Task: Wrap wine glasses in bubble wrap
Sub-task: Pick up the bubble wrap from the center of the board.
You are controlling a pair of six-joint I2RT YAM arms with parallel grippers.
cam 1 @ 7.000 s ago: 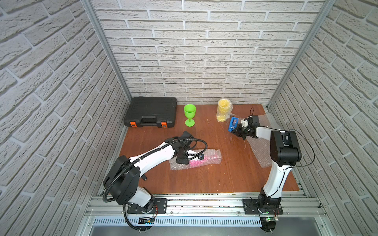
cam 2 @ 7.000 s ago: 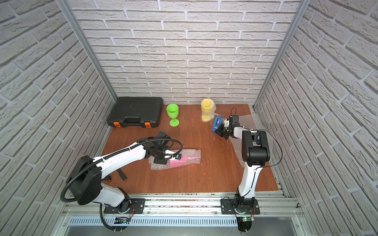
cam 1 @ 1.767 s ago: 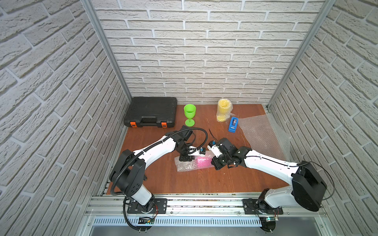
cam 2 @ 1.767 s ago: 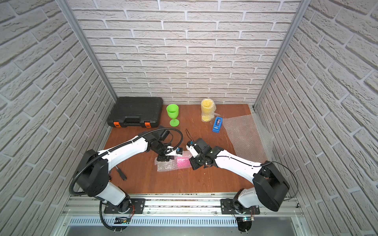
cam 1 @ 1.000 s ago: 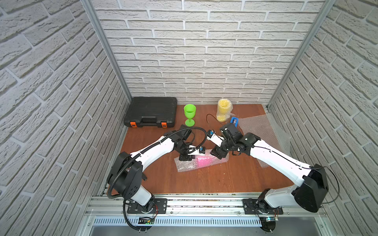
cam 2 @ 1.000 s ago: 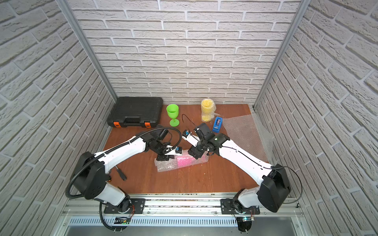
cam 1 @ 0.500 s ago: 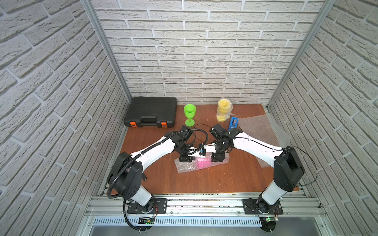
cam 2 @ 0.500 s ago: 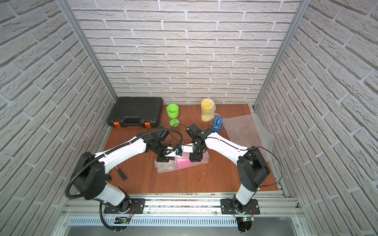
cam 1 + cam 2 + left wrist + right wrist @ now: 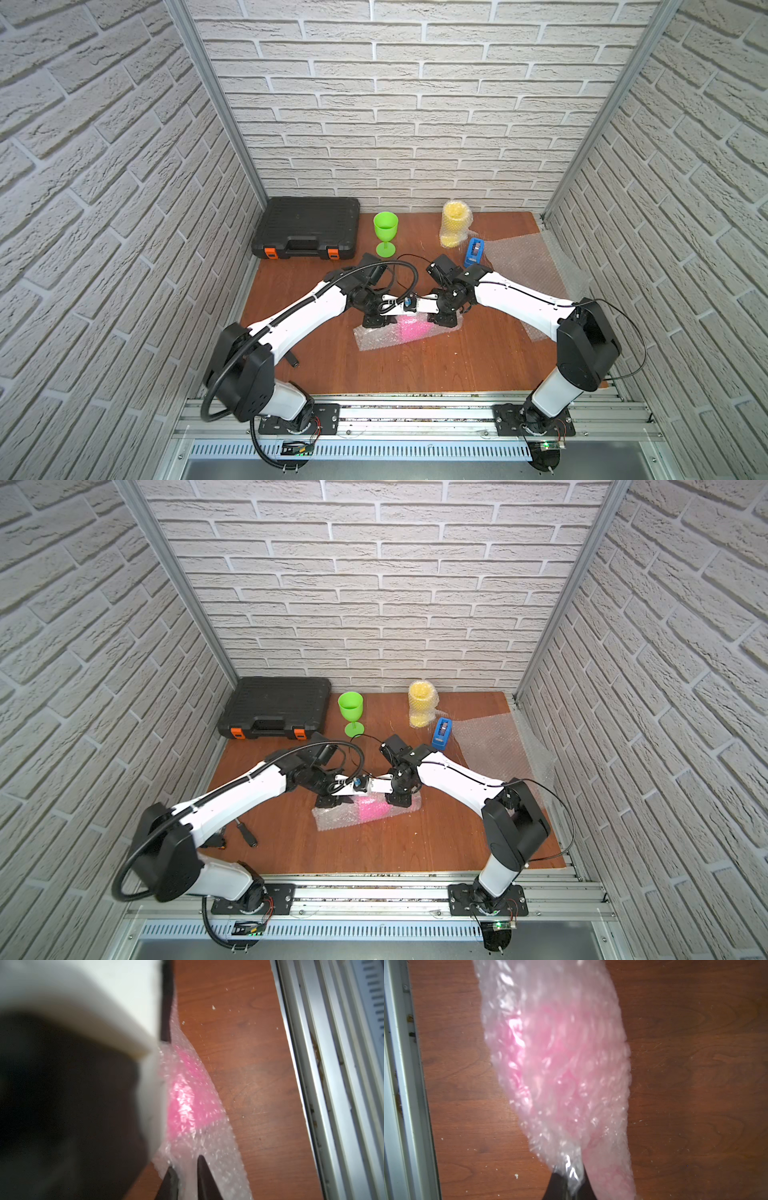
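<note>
pink glass [image 9: 410,329] lying on its side inside bubble wrap [image 9: 373,338], mid desk [image 9: 415,368] | right jaws pinched shut on the wrap's edge | left jaws slightly parted, film between them | green glass [image 9: 385,232] upright, back edge, unwrapped | yellow glass [image 9: 452,218] wrapped, also back edge

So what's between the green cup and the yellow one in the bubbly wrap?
Nothing at all. Between the green goblet and the wrapped yellow goblet there is only bare wooden table. You can see that in both top views.
</note>
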